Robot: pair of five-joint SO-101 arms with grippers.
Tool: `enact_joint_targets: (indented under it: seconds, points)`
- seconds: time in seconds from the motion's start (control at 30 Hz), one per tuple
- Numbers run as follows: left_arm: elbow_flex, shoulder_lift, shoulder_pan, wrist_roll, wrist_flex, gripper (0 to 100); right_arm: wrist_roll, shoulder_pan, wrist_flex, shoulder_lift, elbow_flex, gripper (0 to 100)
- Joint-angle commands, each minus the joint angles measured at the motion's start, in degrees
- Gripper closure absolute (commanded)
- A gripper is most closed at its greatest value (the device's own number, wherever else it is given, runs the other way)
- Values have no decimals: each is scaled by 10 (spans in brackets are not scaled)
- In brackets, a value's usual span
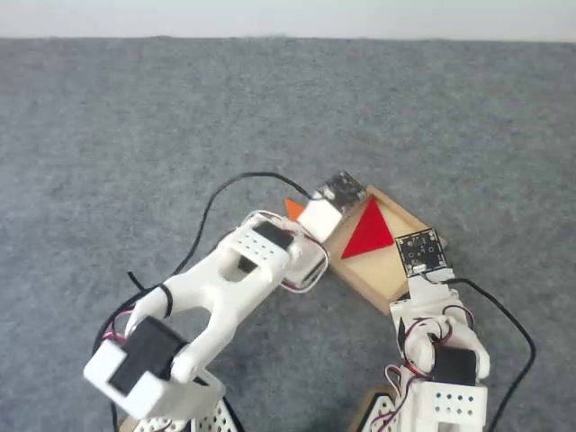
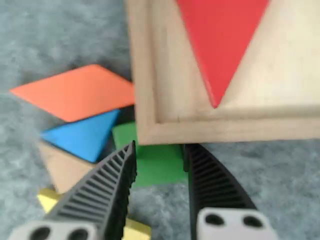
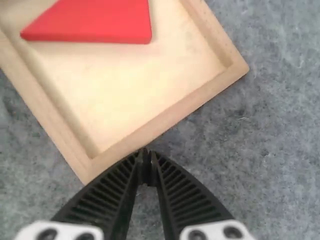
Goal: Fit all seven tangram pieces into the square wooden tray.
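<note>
Tangram pieces [image 2: 80, 114]: one is in the tray and the others seen lie outside it on the grey worktop [image 1: 135, 135].
Tray [image 2: 145, 75]: square and wooden. It holds the red triangle [image 2: 220, 40], and most of its floor is bare.
Done: only that red triangle is placed, so the task looks barely begun.
Left to do: six of the seven, by my count. An orange parallelogram [image 2: 75, 92], blue triangle [image 2: 82, 137], green piece [image 2: 152, 162], tan piece [image 2: 62, 167] and yellow piece [image 2: 49, 200] cluster just beside one tray corner.
Left hand [image 2: 159, 150]: moderately open, with its jaws over the green piece by the tray rim. It grips nothing.
Right hand [image 3: 145, 160]: jaws pressed together and empty, with the tips at the tray's outer rim.
</note>
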Motion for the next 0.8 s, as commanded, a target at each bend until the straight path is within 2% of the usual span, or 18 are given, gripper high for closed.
enact_joint_targets:
  seconds: [0.0,0.17,0.27,0.5,0.77]
  points:
    - [-41,-1,-49,8,4,849,-1,-5,7,-13,11,991]
    - [-58,-7,-124,4,5,849,-1,-5,7,-13,11,991]
    - [-64,-11,-129,-14,5,849,-1,-5,7,-13,11,991]
    - [-70,-69,-57,-18,1,849,-1,-5,7,-13,11,991]
    - [-164,43,1,-17,1,849,-1,-5,7,-13,11,991]
